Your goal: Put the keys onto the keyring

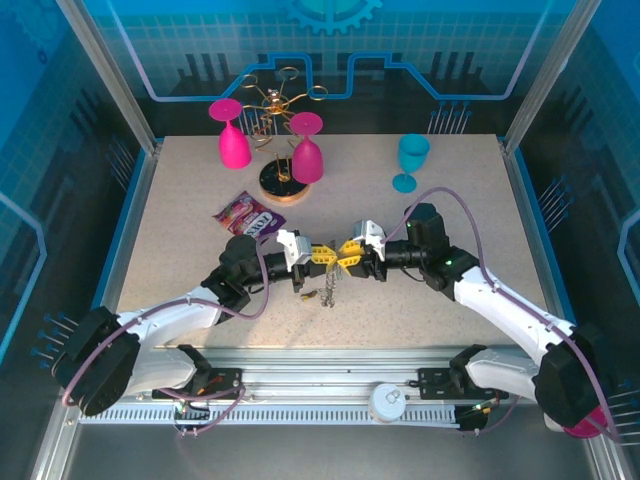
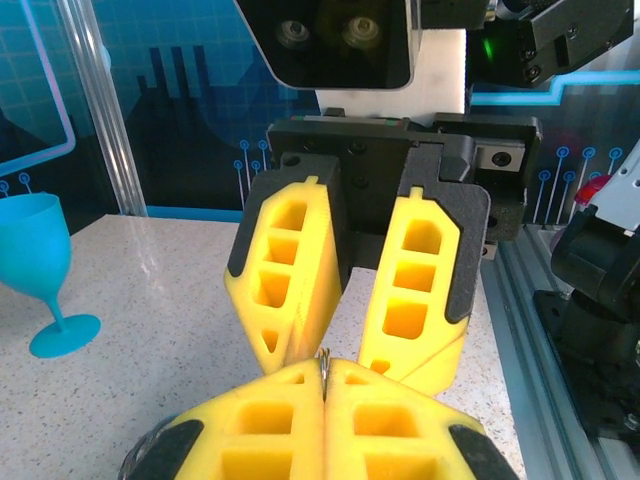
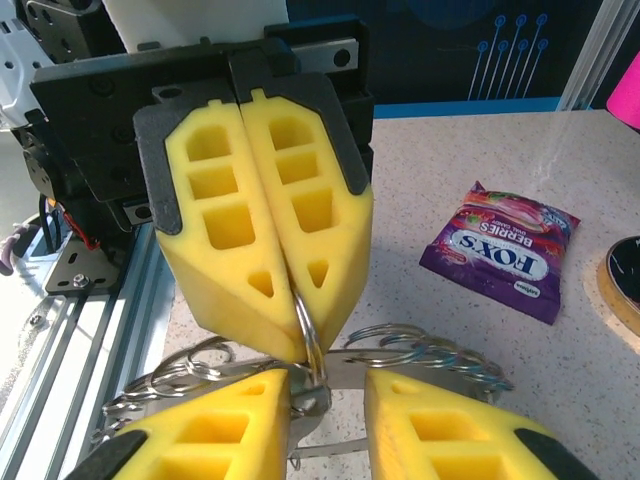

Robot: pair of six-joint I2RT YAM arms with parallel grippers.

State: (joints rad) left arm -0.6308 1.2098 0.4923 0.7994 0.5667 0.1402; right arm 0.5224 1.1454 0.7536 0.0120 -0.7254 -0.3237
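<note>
Obs: left gripper (image 3: 297, 335) clamped tight on one thin wire loop of the keyring (image 3: 410, 352), held above the table (image 1: 180, 220); right gripper (image 3: 325, 385) fingers apart, close against it. Risk: loop slips the pinch when the right closes or tugs; ring swings or drops.

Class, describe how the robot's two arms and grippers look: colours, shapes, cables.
The left arm and right arm have white links, black joints and a looping purple cable. The left gripper and right gripper each have two wedge-shaped yellow fingers with rectangular cut-outs and black backs.
</note>
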